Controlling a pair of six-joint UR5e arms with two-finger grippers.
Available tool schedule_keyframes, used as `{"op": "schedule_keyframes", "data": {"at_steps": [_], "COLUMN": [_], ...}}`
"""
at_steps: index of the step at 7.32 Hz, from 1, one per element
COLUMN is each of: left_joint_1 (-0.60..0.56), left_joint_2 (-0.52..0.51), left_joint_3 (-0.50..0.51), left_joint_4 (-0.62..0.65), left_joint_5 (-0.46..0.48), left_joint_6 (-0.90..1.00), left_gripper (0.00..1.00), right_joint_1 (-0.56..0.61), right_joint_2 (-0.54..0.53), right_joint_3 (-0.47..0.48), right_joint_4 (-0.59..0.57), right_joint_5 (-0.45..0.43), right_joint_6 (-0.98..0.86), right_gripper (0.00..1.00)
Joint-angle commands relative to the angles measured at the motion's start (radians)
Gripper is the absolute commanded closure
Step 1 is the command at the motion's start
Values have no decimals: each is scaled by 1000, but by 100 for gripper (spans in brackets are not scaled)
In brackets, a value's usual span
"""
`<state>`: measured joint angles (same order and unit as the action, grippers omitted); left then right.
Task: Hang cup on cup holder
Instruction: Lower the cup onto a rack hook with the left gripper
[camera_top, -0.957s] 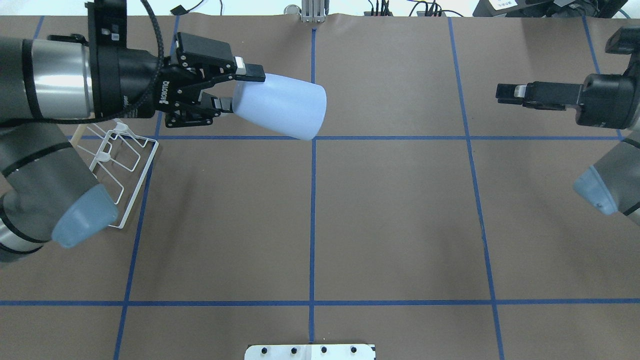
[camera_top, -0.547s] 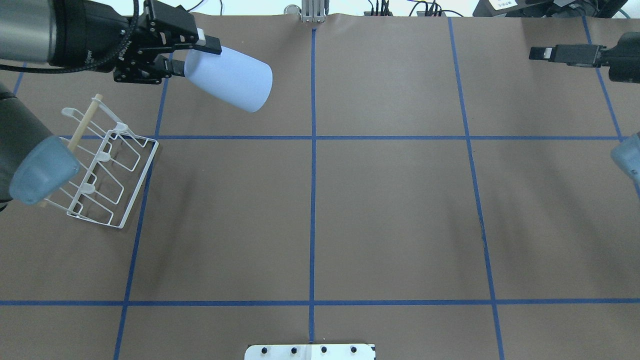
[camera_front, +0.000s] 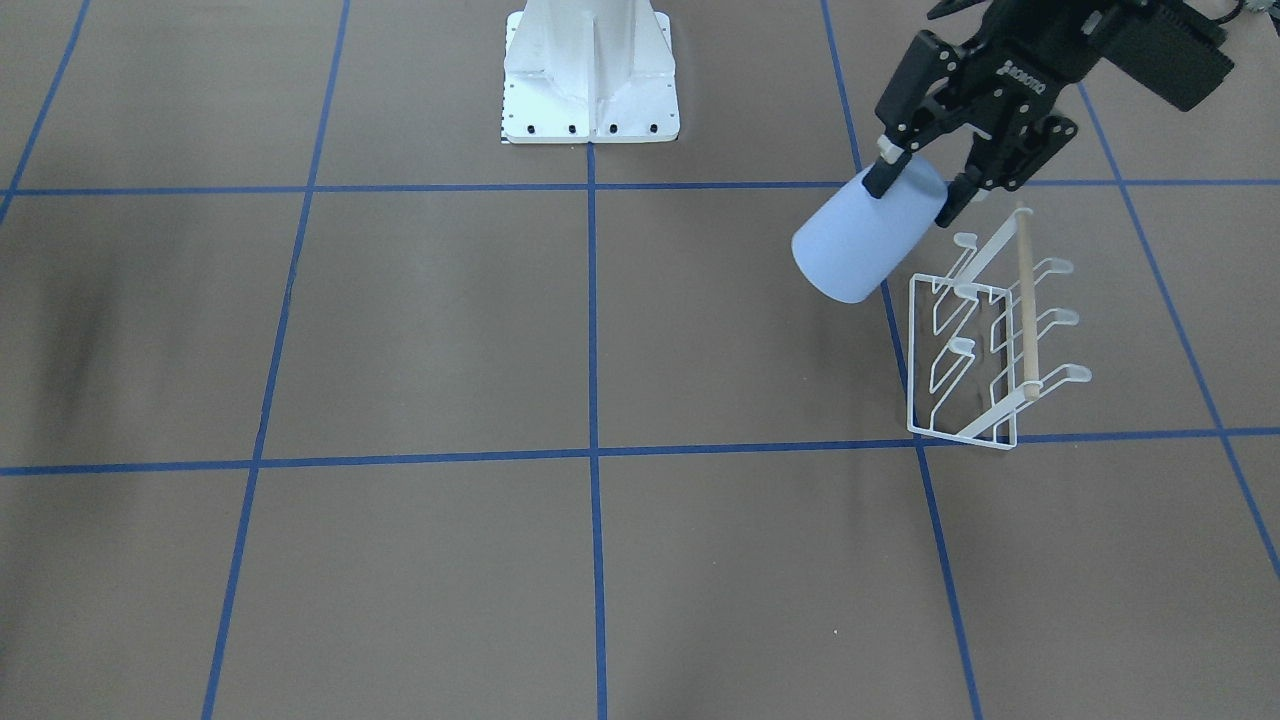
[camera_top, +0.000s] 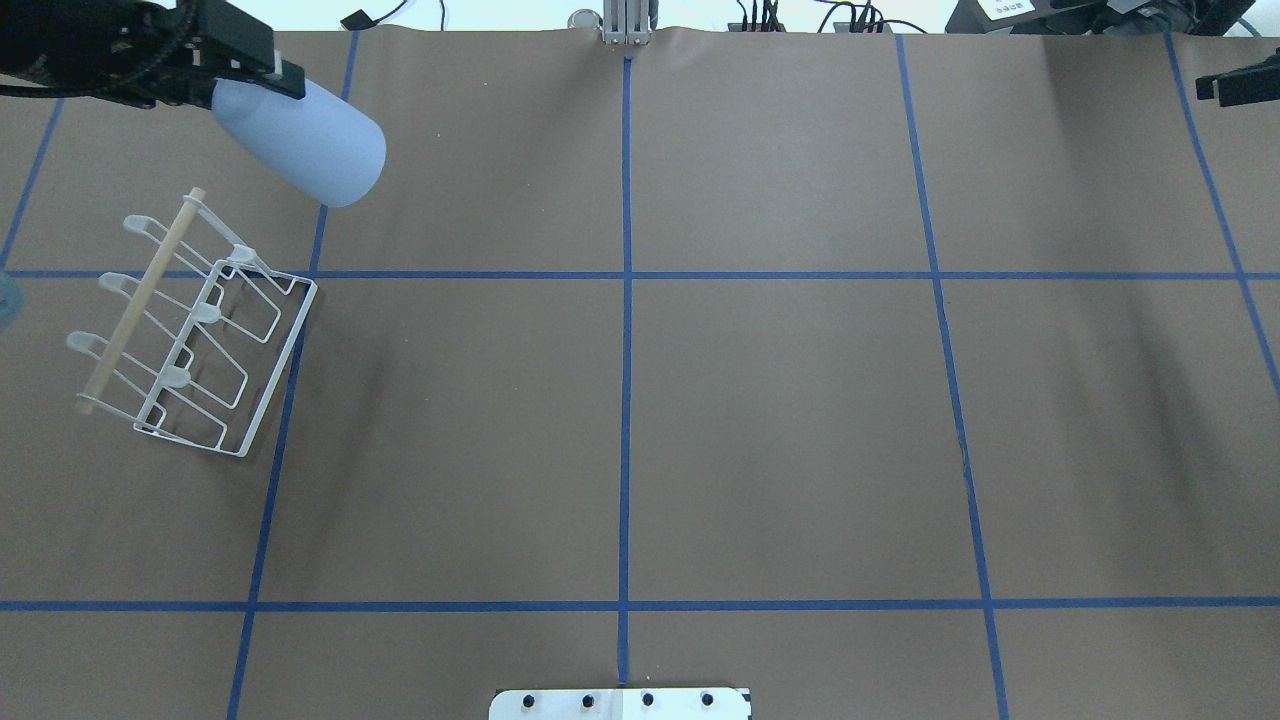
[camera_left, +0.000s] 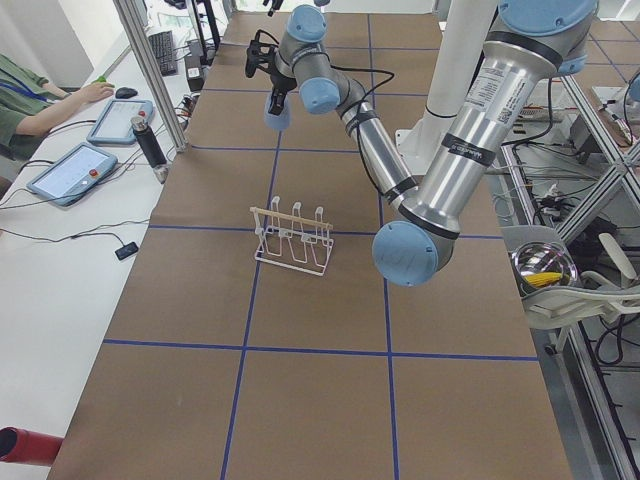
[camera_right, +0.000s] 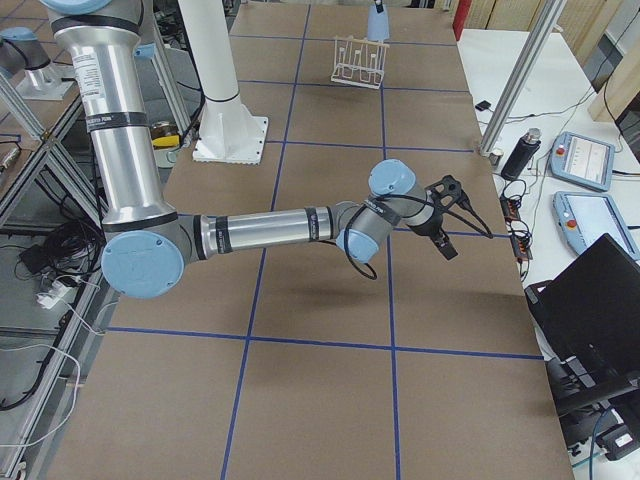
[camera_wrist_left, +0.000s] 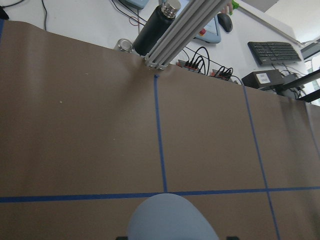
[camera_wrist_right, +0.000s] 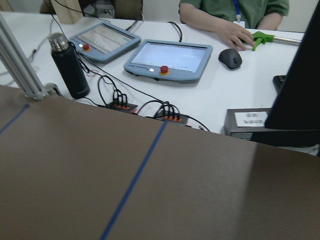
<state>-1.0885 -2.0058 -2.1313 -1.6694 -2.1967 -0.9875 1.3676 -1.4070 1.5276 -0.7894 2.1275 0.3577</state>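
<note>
My left gripper (camera_top: 238, 88) is shut on the narrow base of the light blue cup (camera_top: 305, 145) and holds it tilted in the air at the far left, rim pointing right and down. In the front view the gripper (camera_front: 914, 198) and the cup (camera_front: 862, 248) hang just beside the far end of the white wire cup holder (camera_front: 985, 345), apart from it. The cup holder (camera_top: 190, 330) stands on the table with its wooden dowel (camera_top: 140, 300) on top; its prongs are bare. The cup's body fills the bottom of the left wrist view (camera_wrist_left: 172, 222). My right gripper (camera_top: 1235, 88) shows only partly at the far right edge, its fingers apart and empty.
Brown paper with blue tape lines covers the table (camera_top: 780, 420). The robot's white base (camera_front: 590, 75) stands at the near edge. A black bottle (camera_wrist_right: 70, 65), tablets and cables lie beyond the far edge, where an operator (camera_left: 40, 95) sits.
My left gripper has carried the cup left and toward the far edge, and its arm has uncovered the cup holder. My right gripper has drawn back to the far right corner.
</note>
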Motion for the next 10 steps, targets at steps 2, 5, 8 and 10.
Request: {"op": "schedule_keyframes", "data": {"at_steps": [2, 5, 8, 10], "left_joint_1": [-22, 24, 39, 70], "left_joint_2": [1, -11, -18, -19], "left_joint_3": [-38, 13, 92, 126], "left_joint_4": [316, 370, 362, 358], "left_joint_5": [99, 121, 152, 152], "left_joint_6": [308, 381, 425, 426], "left_gripper": [100, 100, 100, 100], "right_joint_1": [33, 41, 42, 42], "right_joint_2": [-9, 5, -26, -27], "right_joint_3": [5, 6, 16, 16], "right_joint_4": [-369, -661, -688, -689], "right_joint_5": [82, 161, 200, 203], "right_joint_6": [-194, -355, -355, -355], "right_gripper": [0, 0, 0, 0]}}
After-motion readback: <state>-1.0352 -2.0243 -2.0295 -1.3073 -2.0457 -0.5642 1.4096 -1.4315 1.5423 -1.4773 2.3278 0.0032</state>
